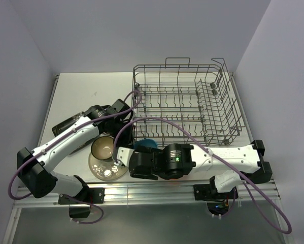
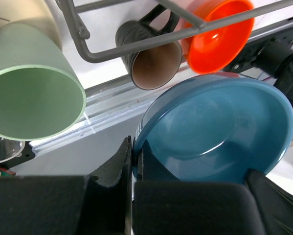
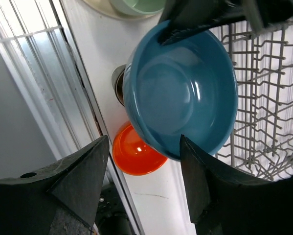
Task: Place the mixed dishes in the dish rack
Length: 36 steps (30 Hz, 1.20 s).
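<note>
While the blue-inside round bowl (image 3: 185,88) hangs between both arms, bring the right gripper (image 3: 144,142) shut on the bowl's wall squarely and fully before the left gripper (image 2: 133,149) lets go. Judged from the views, this is a hand-over ahead of racking, and an early release would drop the bowl onto the dishes beneath. Seat one finger inside the wall and one outside, well away from the left gripper's hold, so that the two do not collide. Right gripper: jaws part-open, with the bowl's rim at 6 o'clock lying between them in the right wrist view. One finger shows clear space beside the bowl and contact at the other cannot be told, so nothing is held yet. Left gripper: jaws closed tight on the bowl's rim, at 12 o'clock in the right wrist view, holding the bowl tilted on edge. Beyond the bowl at 7 o'clock lies the glossy orange round bowl (image 3: 136,154), with the small brown mug (image 2: 153,63) just beside it and the pale green cup (image 2: 29,93) further off. The large grey wire dish rack (image 3: 263,98) stands at 3 o'clock of the bowl, close by; the bowl is not yet in it.
</note>
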Available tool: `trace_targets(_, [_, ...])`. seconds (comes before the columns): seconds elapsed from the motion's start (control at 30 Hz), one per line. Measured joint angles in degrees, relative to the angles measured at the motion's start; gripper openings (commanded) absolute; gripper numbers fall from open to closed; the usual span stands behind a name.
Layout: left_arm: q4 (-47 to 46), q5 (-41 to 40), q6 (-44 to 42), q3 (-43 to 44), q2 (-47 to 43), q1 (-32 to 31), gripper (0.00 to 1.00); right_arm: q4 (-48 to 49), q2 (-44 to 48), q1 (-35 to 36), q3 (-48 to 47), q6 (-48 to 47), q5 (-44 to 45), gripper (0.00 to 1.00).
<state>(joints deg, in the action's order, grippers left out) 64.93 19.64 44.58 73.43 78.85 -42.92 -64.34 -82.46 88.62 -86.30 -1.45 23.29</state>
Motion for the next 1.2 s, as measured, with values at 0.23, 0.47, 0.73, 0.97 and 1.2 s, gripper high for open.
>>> trace_targets(0.23, [1.6, 1.0, -2.3, 0.5, 1.3, -0.6, 0.0, 0.7, -3.7, 1.6, 0.8, -1.7, 0.3, 0.55])
trace_targets(0.47, [2.3, 1.9, -4.3, 1.7, 1.4, -1.1, 0.0, 1.9, -5.0, 3.0, 2.5, -3.8, 1.8, 0.14])
trace_targets(0.73, [0.3, 2.9, -7.9, 3.5, 1.2, -1.9, 0.3, 1.6, -6.9, 4.0, 3.5, -5.2, 2.3, 0.0])
trace_targets(0.97, [-1.9, 2.8, -0.8, 8.1, 0.6, 1.4, 0.98, 4.6, -3.3, 3.8, 3.6, -2.4, 5.9, 0.0])
trace_targets(1.2, [-4.3, -8.5, 5.5, 17.5, -3.6, 9.3, 0.99, 7.3, 2.1, 0.2, 3.6, -2.6, 5.7, 0.0])
